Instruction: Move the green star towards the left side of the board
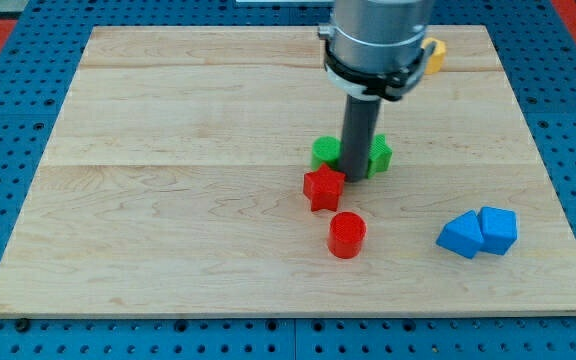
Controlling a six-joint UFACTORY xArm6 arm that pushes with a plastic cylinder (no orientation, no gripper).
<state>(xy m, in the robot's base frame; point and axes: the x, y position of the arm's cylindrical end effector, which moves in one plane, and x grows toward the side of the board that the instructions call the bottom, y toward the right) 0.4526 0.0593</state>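
Note:
My rod comes down from the view's top and my tip rests on the board between two green blocks. A green block shows just to the left of the rod; its shape is partly hidden. A green star shows just to the right of the rod, partly hidden by it. A red star lies just below and left of my tip, close to it.
A red cylinder lies below the red star. Two blue blocks touch each other at the lower right. A yellow block peeks out behind the arm at the top. The wooden board lies on a blue pegboard.

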